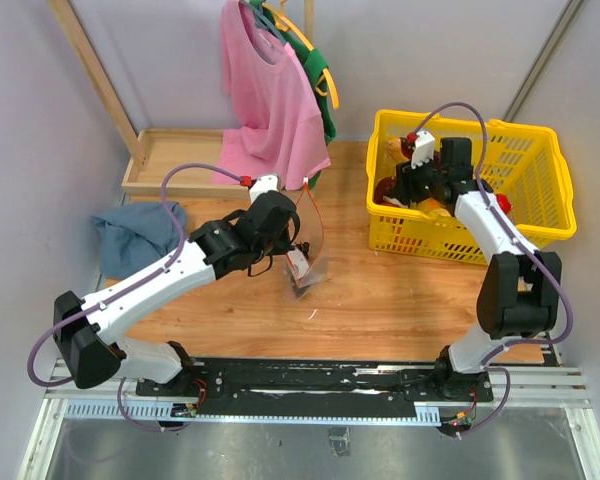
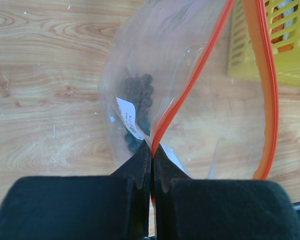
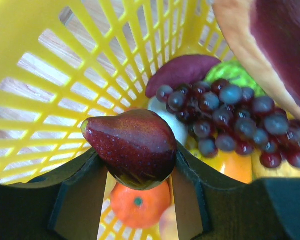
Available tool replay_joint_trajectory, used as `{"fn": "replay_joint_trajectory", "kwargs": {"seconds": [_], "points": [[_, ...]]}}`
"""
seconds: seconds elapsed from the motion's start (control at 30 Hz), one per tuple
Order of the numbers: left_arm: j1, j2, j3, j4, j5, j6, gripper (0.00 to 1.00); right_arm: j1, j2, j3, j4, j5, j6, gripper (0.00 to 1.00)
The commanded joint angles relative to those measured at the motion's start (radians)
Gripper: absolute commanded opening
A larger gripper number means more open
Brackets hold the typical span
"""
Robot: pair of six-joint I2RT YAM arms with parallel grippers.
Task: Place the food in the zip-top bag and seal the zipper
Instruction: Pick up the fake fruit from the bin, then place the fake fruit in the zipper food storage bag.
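Observation:
The clear zip-top bag point(image 1: 307, 262) hangs above the wooden table, its mouth open. In the left wrist view its red zipper point(image 2: 200, 65) splits into two strips and a white label point(image 2: 130, 117) shows over dark contents. My left gripper point(image 2: 152, 150) is shut on the zipper strip at the bag's edge and holds the bag up. My right gripper point(image 3: 140, 165) is inside the yellow basket point(image 1: 540, 190), shut on a dark red pear point(image 3: 132, 145). Under it lie an orange point(image 3: 138, 204) and a bunch of purple grapes point(image 3: 230, 117).
A pink shirt point(image 1: 270, 100) hangs on a rack at the back. A wooden tray point(image 1: 175, 160) and a blue cloth point(image 1: 140, 230) lie at the far left. The basket's mesh wall point(image 3: 65, 75) is close around my right gripper.

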Motion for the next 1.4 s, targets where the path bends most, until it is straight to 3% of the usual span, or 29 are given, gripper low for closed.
{"fn": "replay_joint_trajectory", "kwargs": {"seconds": [0.0,0.23,0.43,0.7,1.07,1.37], "points": [[0.006,-0.02,-0.009,0.026,-0.005,0.005,0.0,0.005,-0.127,-0.042,-0.069,0.141,0.087,0.21],[0.006,-0.021,-0.001,0.028,0.002,0.008,0.0,0.023,-0.296,0.026,-0.206,0.189,0.129,0.21],[0.006,-0.022,0.016,0.026,0.013,0.011,0.0,0.092,-0.422,0.059,-0.241,0.106,0.157,0.22],[0.006,-0.031,0.015,0.029,0.021,0.005,0.0,0.34,-0.502,0.051,-0.2,0.041,0.184,0.22],[0.006,-0.044,0.004,0.04,0.031,-0.008,0.0,0.654,-0.402,0.005,-0.071,-0.065,0.232,0.25],[0.006,-0.058,-0.004,0.05,0.038,-0.01,0.0,0.678,-0.273,0.002,-0.119,0.04,0.192,0.35]]}}
